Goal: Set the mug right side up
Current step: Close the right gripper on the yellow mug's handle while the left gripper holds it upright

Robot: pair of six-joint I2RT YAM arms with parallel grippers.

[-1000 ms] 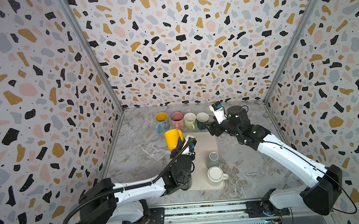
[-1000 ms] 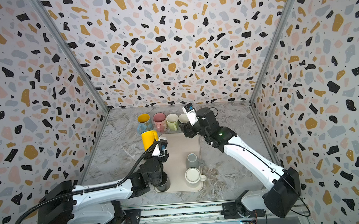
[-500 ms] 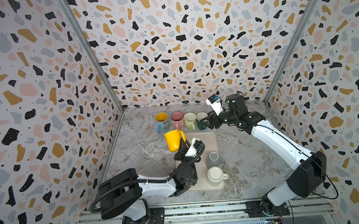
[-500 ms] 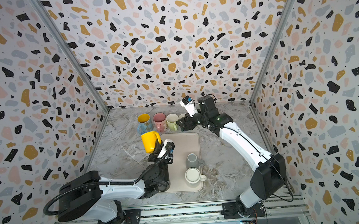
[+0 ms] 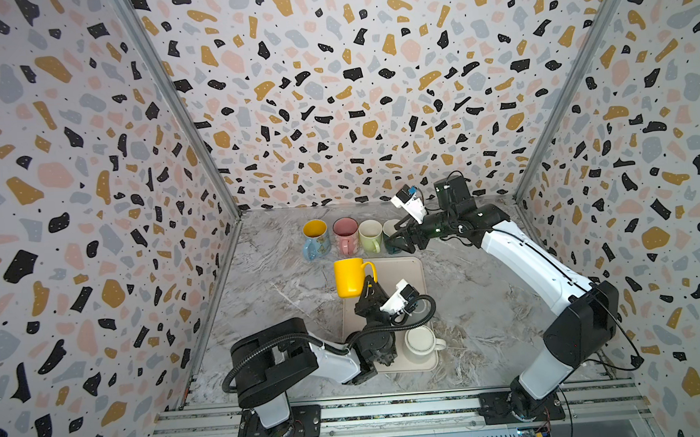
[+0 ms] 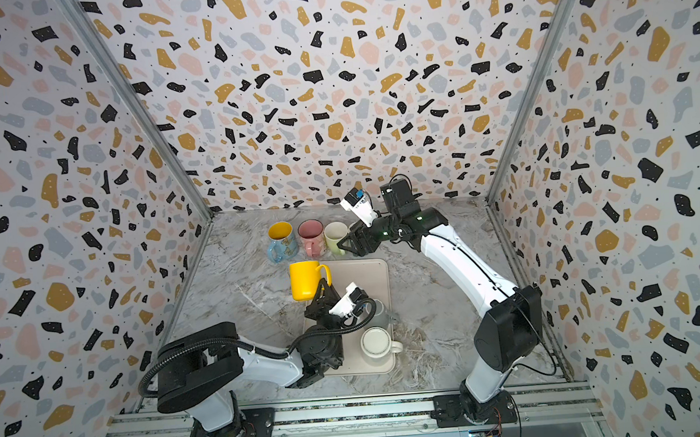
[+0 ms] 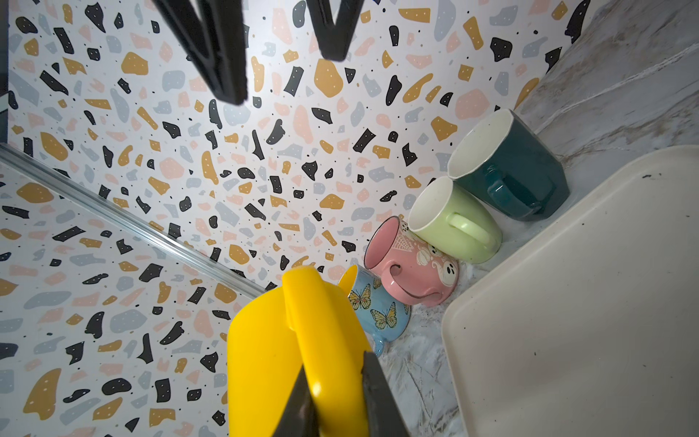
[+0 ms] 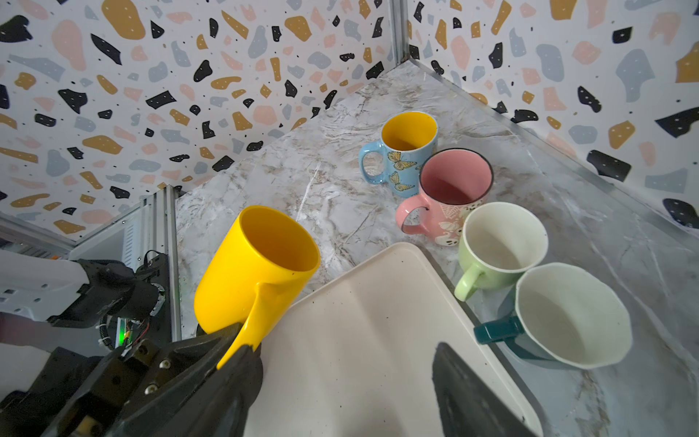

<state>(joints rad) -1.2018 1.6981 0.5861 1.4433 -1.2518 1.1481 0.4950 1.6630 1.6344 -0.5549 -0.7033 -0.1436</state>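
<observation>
Marble tabletop (image 5: 277, 282); mug handle (image 7: 325, 340) between fingers (image 7: 378, 401)

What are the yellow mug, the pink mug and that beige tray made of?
Yellow mug: probably plastic, judging by its uniform colour, soft sheen and thin wall.
Pink mug: likely glazed ceramic, with a printed pattern, a dark rim line and a thicker wall.
Beige tray: likely matte plastic, with a dull surface and a rounded moulded rim.

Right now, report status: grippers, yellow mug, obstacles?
Left gripper shut on yellow mug handle. Right gripper open, empty, near teal mug. Mug aloft, mouth up, tilted. Mug row behind, not touching.
</observation>
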